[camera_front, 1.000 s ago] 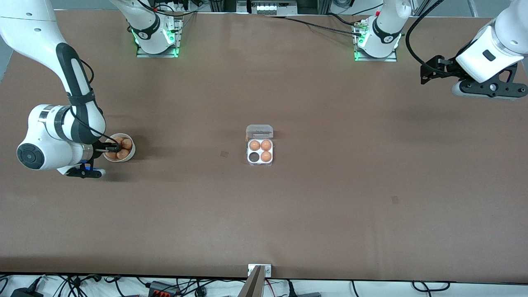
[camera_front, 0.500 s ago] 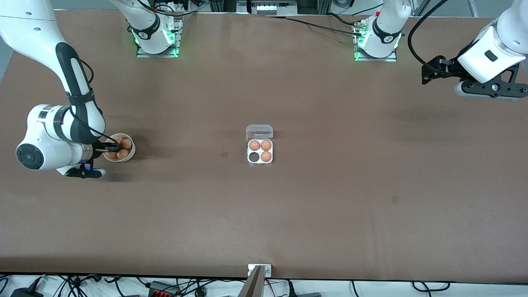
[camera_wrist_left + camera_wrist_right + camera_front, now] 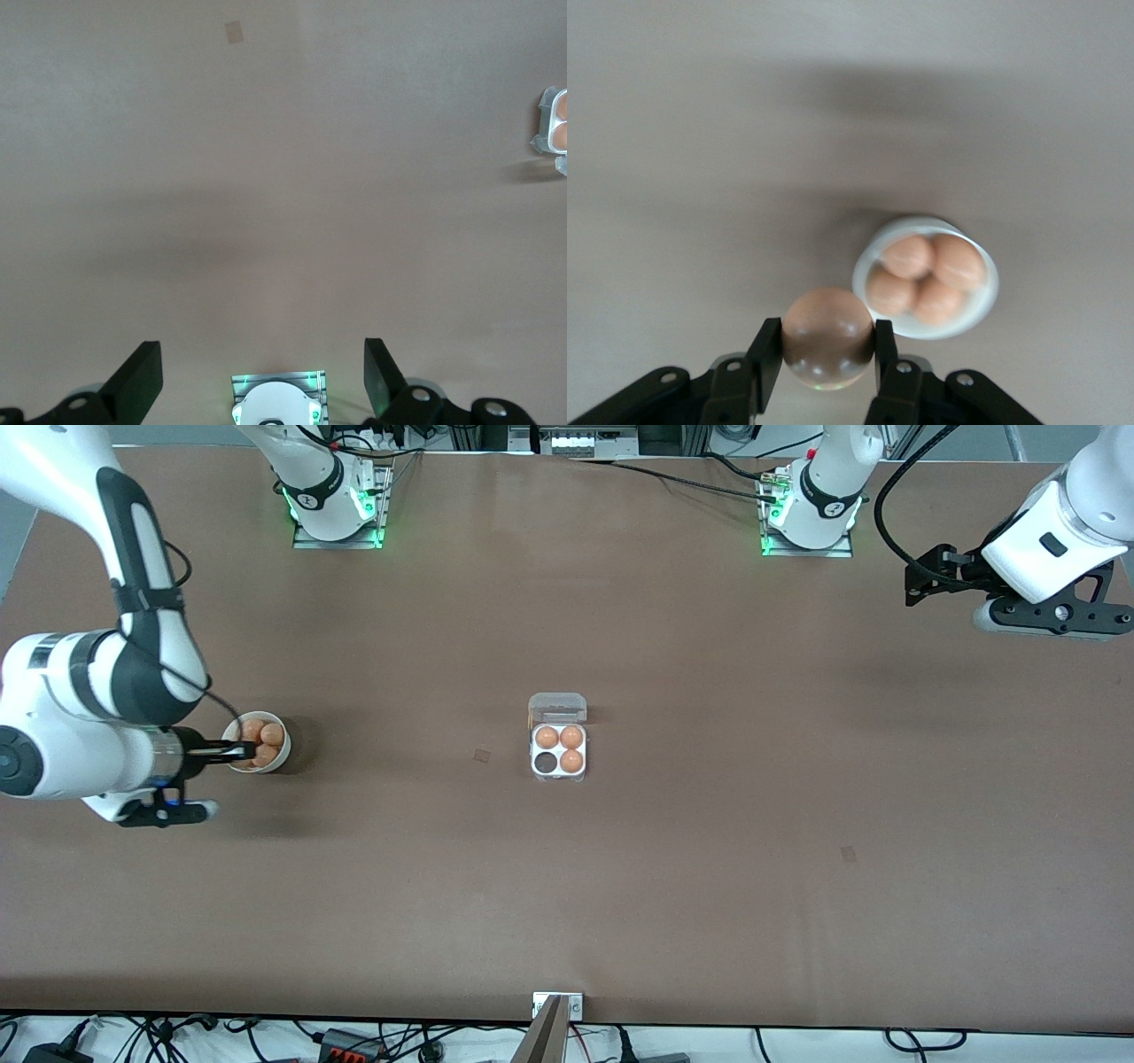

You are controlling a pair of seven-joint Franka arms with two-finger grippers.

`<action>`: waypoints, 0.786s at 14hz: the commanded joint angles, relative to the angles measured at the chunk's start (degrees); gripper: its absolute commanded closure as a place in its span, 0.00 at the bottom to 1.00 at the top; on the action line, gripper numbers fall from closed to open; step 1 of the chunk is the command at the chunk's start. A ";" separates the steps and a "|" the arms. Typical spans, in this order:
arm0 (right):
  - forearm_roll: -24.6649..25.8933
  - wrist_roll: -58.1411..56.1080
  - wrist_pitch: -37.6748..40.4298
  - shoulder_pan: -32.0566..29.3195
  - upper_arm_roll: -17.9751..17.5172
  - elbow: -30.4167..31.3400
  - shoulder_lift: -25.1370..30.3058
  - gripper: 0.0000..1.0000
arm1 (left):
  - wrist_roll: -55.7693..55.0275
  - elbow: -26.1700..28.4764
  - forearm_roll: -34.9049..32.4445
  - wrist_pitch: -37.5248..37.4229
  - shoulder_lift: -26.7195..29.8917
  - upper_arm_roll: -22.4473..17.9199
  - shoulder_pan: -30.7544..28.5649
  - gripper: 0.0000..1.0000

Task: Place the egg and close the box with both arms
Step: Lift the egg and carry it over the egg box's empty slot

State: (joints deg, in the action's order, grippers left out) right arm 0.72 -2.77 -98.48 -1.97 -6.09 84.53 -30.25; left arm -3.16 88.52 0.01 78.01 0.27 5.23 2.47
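Observation:
My right gripper (image 3: 828, 343) is shut on a brown egg (image 3: 828, 332) and holds it up well above the round white bowl (image 3: 990, 285), which holds several more eggs (image 3: 930, 279). In the front view this gripper (image 3: 233, 753) is at the bowl's (image 3: 283, 755) edge, toward the right arm's end of the table. The clear box (image 3: 559, 755) sits mid-table with its lid (image 3: 557, 708) open, three eggs in it and one empty cell (image 3: 545, 763). My left gripper (image 3: 261, 376) is open and empty, and waits high over the left arm's end (image 3: 1050, 615). The box's edge shows in the left wrist view (image 3: 554, 119).
The two arm bases (image 3: 337, 509) (image 3: 808, 518) stand along the table's edge farthest from the front camera. A small metal bracket (image 3: 557, 1005) sits at the nearest edge. The left wrist view shows the left arm's base (image 3: 279, 403) below the fingers.
My right arm has lifted, with the egg in its fingers. The left arm has barely shifted.

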 commanded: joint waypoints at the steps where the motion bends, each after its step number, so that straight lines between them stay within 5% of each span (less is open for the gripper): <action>1: -0.63 0.30 -5.64 0.29 -5.40 -1.47 -1.39 0.92 | 0.18 -1.95 0.17 -1.37 -0.89 0.14 -0.01 0.00; 11: -2.92 10.92 -28.68 17.51 -6.39 -1.65 -6.31 0.92 | 0.00 -1.95 0.17 -1.28 -0.89 0.31 0.08 0.00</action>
State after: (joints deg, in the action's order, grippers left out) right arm -1.62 4.34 -124.78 12.66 -12.71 84.26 -35.41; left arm -3.16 88.51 0.01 77.99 0.25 5.35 2.51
